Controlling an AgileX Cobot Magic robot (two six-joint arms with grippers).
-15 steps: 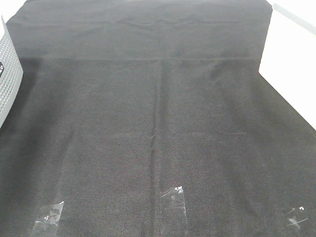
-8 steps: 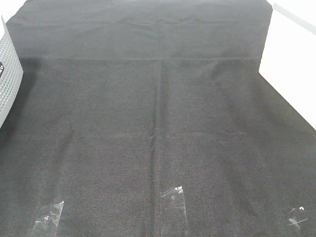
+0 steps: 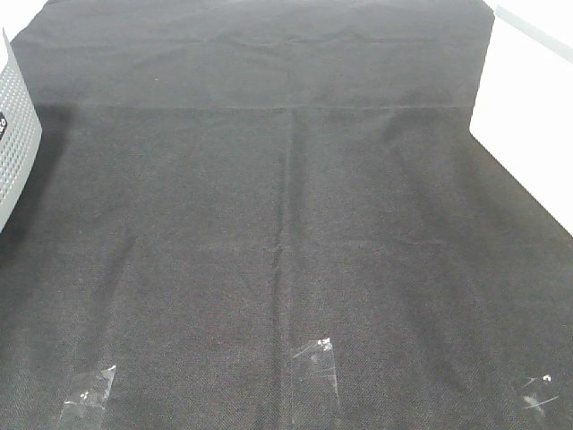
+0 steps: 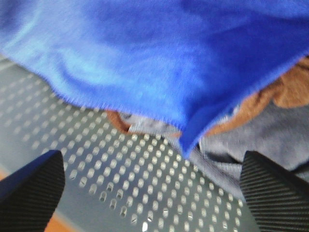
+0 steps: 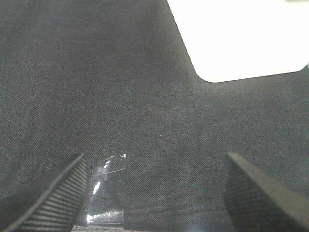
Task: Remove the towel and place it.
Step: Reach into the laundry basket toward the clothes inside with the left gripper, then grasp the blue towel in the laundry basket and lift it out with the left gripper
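The bright blue towel shows only in the left wrist view, draped over orange and grey cloths inside a perforated grey basket. My left gripper is open, its two black fingers wide apart just short of the towel's hanging corner, touching nothing. My right gripper is open and empty, well above the black table cloth. Neither gripper shows in the exterior high view, and the towel is out of that view.
The basket's perforated grey wall stands at the left edge of the exterior view. Black cloth covers the table, with several strips of clear tape near the front. A white box stands at the right.
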